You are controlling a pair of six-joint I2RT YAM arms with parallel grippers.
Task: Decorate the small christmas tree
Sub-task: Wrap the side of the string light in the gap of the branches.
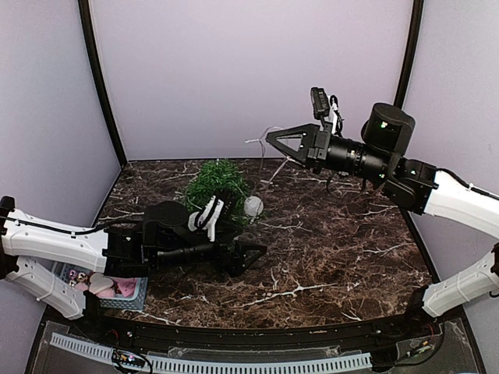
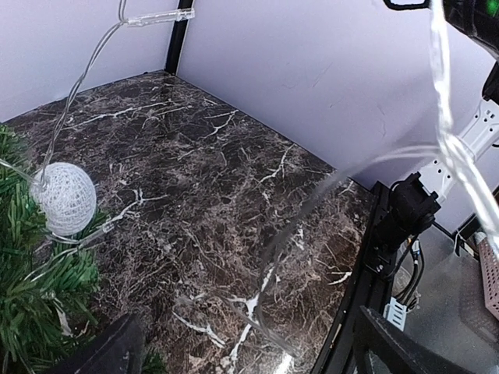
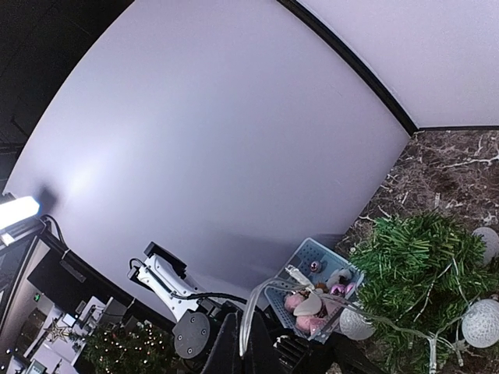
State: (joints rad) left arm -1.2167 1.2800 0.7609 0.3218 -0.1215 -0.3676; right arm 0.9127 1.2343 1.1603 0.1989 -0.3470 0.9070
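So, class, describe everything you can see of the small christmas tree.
The small christmas tree is a bushy miniature conifer of dark-green, plastic-looking needles. It stands upright toward the table's back left. A clear-wired string of white woven balls is draped over its branches. Its base is hidden behind the left arm.

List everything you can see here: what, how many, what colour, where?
small christmas tree: one, dark green, back left.
light string: one, clear, running up from the tree.
white balls: at least three, on the string at the tree.
basket: one, pale blue, near left corner, pink and white ornaments inside.
table: one, dark marbled.
left gripper: one, black, open, low beside the tree.
right gripper: one, black, shut on the light string, raised at the back.
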